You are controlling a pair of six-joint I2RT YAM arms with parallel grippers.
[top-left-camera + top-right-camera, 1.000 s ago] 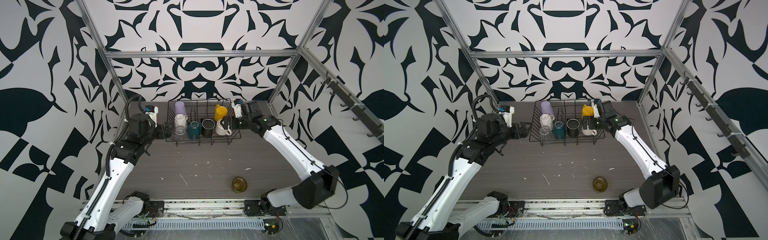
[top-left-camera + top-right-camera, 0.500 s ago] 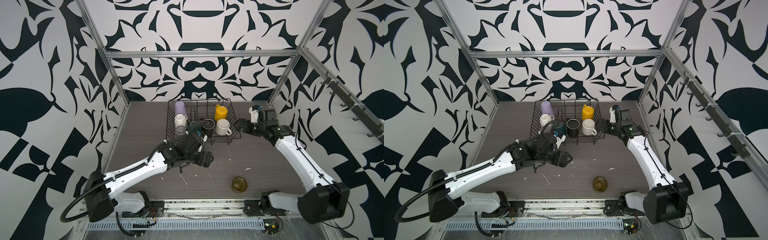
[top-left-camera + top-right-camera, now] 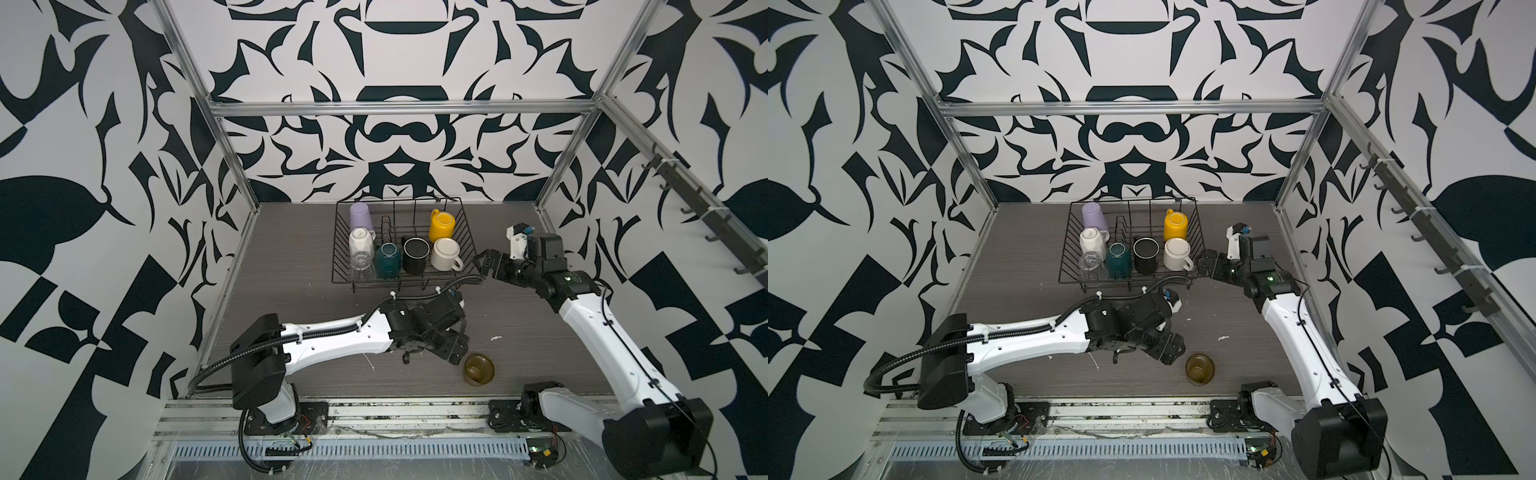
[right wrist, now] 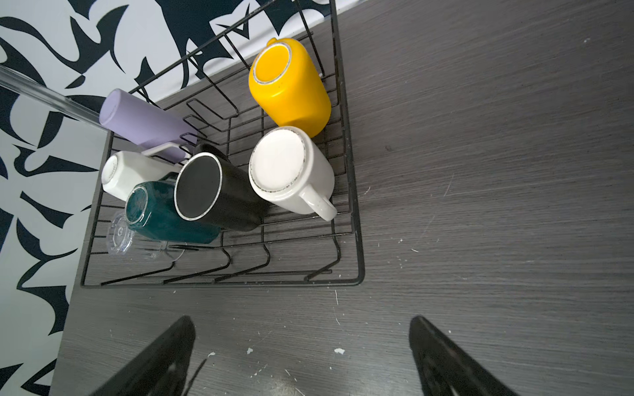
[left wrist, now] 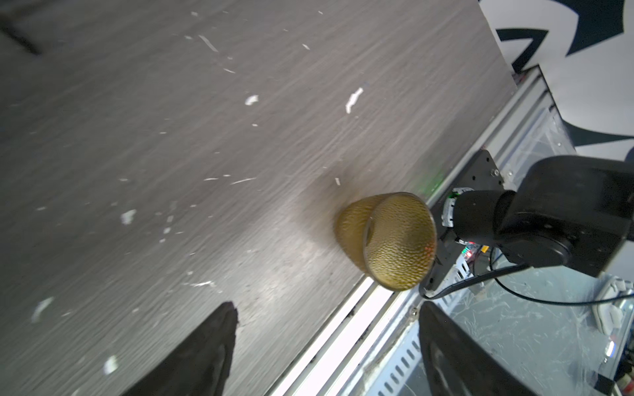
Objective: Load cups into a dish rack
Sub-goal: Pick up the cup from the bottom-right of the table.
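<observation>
While left end effector (image 3: 458, 351) gapes empty, olive-brown cup (image 3: 479, 368) stands just beside, untouched.

Left arm (image 3: 332, 340): white link shells, black joint housings; black corrugated cable (image 3: 212, 366) runs shoulder to wrist, white zip ties (image 3: 393, 294). Right arm (image 3: 594, 328): same white-and-black build, thin black cable (image 3: 621, 348) along link, small green light (image 3: 1271, 279) near wrist. Right gripper fingers (image 4: 161, 363) black, tapered. Black screw-holed base plate (image 3: 309, 413).
</observation>
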